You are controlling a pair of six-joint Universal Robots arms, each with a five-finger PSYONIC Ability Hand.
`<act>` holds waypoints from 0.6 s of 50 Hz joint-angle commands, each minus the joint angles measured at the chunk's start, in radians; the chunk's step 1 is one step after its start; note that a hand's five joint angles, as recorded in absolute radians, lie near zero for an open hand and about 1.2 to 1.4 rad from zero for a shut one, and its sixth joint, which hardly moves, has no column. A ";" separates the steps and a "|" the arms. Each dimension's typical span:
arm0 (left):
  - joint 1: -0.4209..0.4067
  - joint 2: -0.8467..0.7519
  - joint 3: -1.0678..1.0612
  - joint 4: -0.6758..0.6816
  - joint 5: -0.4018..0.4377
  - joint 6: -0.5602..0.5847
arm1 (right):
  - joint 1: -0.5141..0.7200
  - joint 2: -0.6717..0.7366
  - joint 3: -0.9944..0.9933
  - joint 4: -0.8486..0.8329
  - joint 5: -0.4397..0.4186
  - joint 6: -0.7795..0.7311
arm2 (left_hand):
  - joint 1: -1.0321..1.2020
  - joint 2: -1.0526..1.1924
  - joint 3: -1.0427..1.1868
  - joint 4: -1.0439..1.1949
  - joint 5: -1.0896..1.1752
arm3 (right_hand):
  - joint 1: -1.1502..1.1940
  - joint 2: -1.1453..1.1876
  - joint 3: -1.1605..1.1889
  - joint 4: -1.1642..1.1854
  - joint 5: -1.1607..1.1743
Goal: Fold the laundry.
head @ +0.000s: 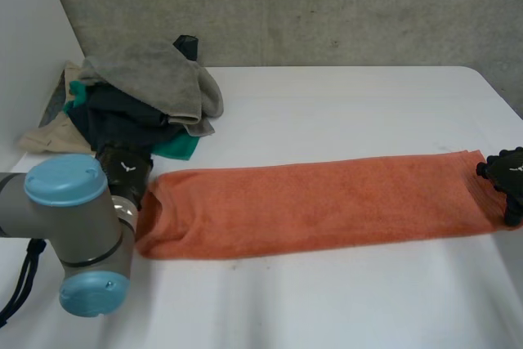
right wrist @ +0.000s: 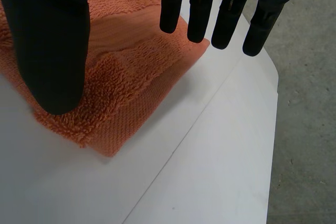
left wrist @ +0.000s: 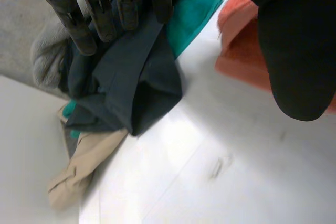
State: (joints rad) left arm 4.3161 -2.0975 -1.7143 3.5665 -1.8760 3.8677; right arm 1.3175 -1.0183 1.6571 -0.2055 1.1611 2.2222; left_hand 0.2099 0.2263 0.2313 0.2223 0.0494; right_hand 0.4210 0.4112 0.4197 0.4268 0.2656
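Left hand (left wrist: 295, 51) and right hand (right wrist: 52, 40), both spread, flank the orange towel (head: 327, 202).

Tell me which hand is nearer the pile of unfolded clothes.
Left. The left hand sits right beside the clothes pile, at the end of the orange towel closest to it. The right hand is at the towel's opposite end, far from the pile.

The white table (head: 343, 104) carries a long orange towel (head: 310, 206), folded into a strip reaching toward its right edge. A pile of laundry (head: 139, 104) sits at its far left corner.
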 commanded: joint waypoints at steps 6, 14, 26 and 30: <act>-0.009 0.145 -0.050 -0.008 -0.011 0.010 | -0.015 0.001 0.009 -0.020 -0.001 -0.007 | 0.015 -0.001 -0.006 0.003 0.001 | 0.266 0.275 0.267 0.260 0.246; -0.075 0.206 -0.053 -0.009 -0.012 0.004 | -0.052 0.027 0.000 -0.133 0.054 -0.042 | 0.009 -0.007 -0.012 -0.003 -0.005 | 0.975 0.985 0.977 0.969 0.956; -0.070 0.275 -0.087 -0.031 -0.014 0.003 | -0.048 -0.100 0.001 -0.176 0.201 -0.219 | 0.007 -0.010 -0.015 -0.006 -0.007 | 0.975 0.985 0.977 0.969 0.956; -0.069 0.286 -0.099 -0.031 -0.014 0.001 | 0.135 -0.147 -0.003 -0.189 0.198 -0.188 | 0.004 -0.013 -0.018 -0.009 -0.010 | 0.975 0.985 0.977 0.969 0.956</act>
State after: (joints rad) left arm 4.2433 -1.8279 -1.7970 3.5367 -1.8882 3.8710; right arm 1.2571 -1.0966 1.6527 -0.3872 1.3562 2.0217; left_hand 0.2099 0.2262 0.2313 0.2223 0.0494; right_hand 1.1100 1.1770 1.1929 1.2014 0.9729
